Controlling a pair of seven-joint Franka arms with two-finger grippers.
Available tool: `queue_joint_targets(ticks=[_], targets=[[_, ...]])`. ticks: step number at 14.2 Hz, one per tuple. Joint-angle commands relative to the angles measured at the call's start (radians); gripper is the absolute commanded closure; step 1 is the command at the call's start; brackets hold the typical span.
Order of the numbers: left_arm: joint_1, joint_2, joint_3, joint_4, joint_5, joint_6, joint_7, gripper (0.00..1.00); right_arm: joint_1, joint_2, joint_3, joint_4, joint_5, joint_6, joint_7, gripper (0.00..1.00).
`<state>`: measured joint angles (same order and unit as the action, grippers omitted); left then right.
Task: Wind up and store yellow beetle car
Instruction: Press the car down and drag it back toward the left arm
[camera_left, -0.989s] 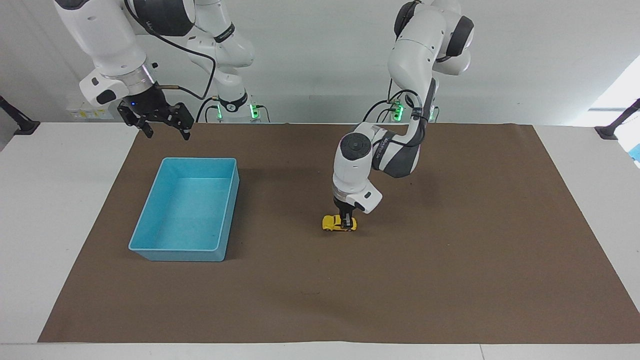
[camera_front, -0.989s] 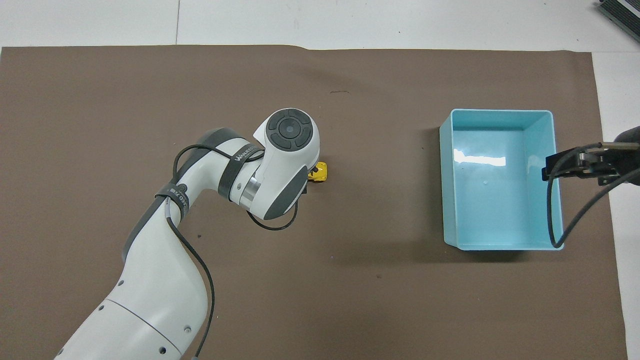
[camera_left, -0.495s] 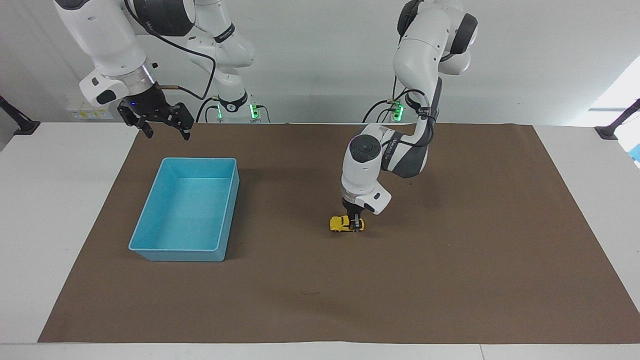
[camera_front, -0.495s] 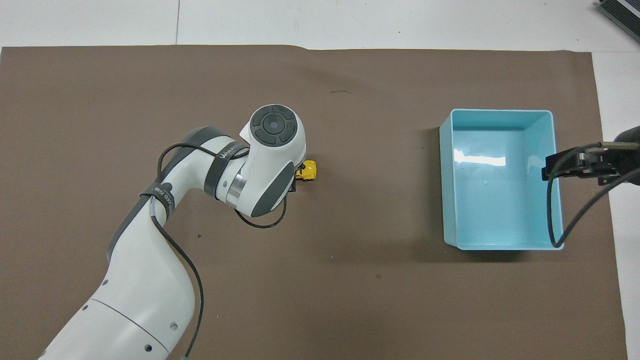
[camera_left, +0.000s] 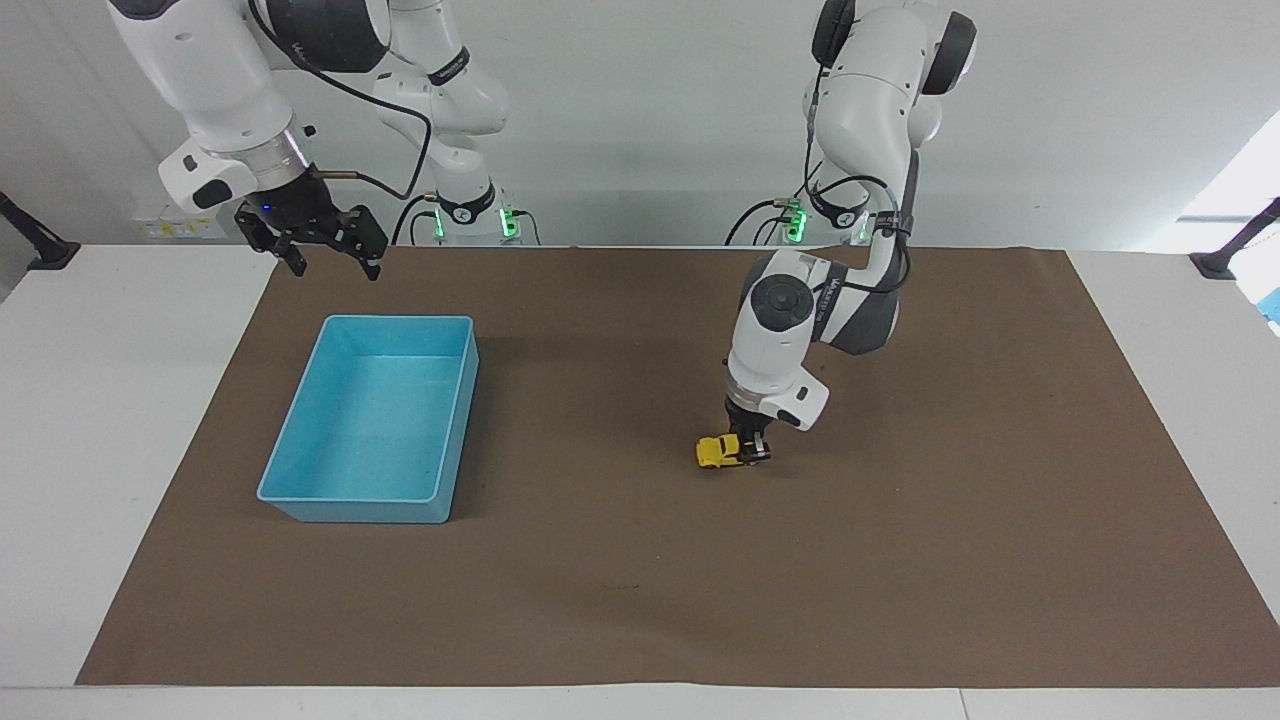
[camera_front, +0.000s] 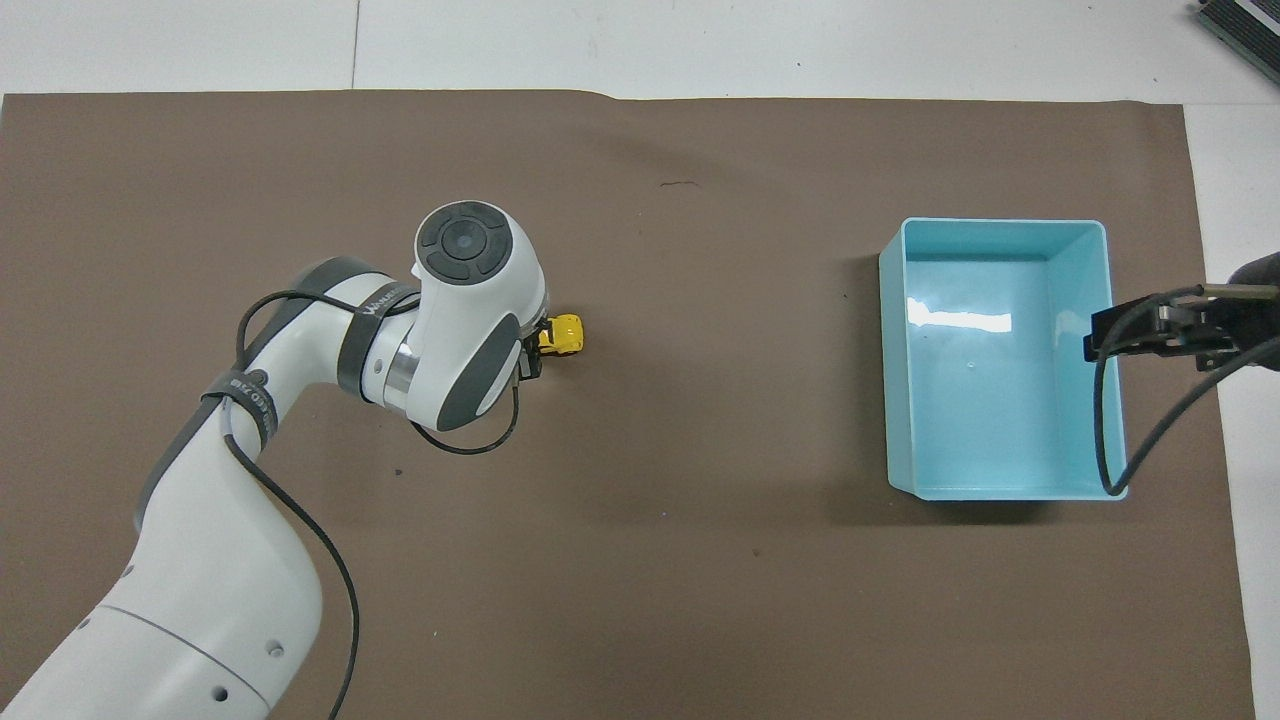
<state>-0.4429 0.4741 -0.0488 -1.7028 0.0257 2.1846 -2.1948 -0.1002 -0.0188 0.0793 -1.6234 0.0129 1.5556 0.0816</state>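
The yellow beetle car (camera_left: 716, 452) (camera_front: 563, 333) rests on the brown mat near the table's middle, toward the left arm's end from the bin. My left gripper (camera_left: 752, 450) (camera_front: 532, 352) points straight down and is shut on the car's rear end; the wrist hides that end from above. The front of the car sticks out toward the blue bin (camera_left: 300, 440) (camera_front: 1000, 240), which lies well apart toward the right arm's end. My right gripper (camera_left: 325, 248) (camera_front: 1150, 330) hangs open in the air over the bin's edge at the right arm's end, holding nothing; that arm waits.
The brown mat (camera_left: 640, 600) covers most of the white table (camera_left: 110, 400). The blue bin holds nothing. A black cable (camera_front: 1130, 430) droops from the right wrist over the bin's corner.
My left gripper has dragged the car along the mat toward the left arm's end of the table, away from the bin. The right arm has stayed still.
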Motion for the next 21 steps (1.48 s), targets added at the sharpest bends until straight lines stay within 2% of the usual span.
queue_joint_targets(ticks=[1,5,8,11,12,13,14,15,21], targets=[[0.041,0.031,0.02,-0.094,0.031,0.118,0.041,1.0,-0.015,0.007,0.008,0.014,0.007,-0.011,-0.013,0.0],[0.067,0.029,0.027,-0.106,0.031,0.118,0.092,0.99,-0.015,0.007,0.008,0.014,0.007,-0.011,-0.013,0.0],[0.067,0.029,0.027,-0.104,0.031,0.115,0.092,0.95,-0.015,0.007,0.008,0.014,0.007,-0.011,-0.013,0.0],[0.069,0.031,0.029,-0.094,0.031,0.106,0.092,0.75,-0.015,0.007,0.008,0.014,0.007,-0.011,-0.013,0.0],[0.069,0.029,0.03,-0.094,0.034,0.103,0.092,0.64,-0.015,0.007,0.008,0.014,0.007,-0.011,-0.013,0.0],[0.069,0.014,0.03,-0.092,0.04,0.089,0.092,0.46,-0.015,0.007,0.008,0.014,0.007,-0.011,-0.013,0.0],[0.07,-0.008,0.03,-0.094,0.04,0.069,0.093,0.25,-0.015,0.007,0.008,0.014,0.007,-0.011,-0.013,0.0],[0.081,-0.024,0.03,-0.092,0.04,0.052,0.104,0.0,-0.015,0.007,0.008,0.014,0.007,-0.011,-0.013,0.0],[0.09,-0.049,0.03,-0.092,0.042,0.032,0.113,0.0,-0.015,0.005,0.008,0.014,0.007,-0.011,-0.013,0.0]])
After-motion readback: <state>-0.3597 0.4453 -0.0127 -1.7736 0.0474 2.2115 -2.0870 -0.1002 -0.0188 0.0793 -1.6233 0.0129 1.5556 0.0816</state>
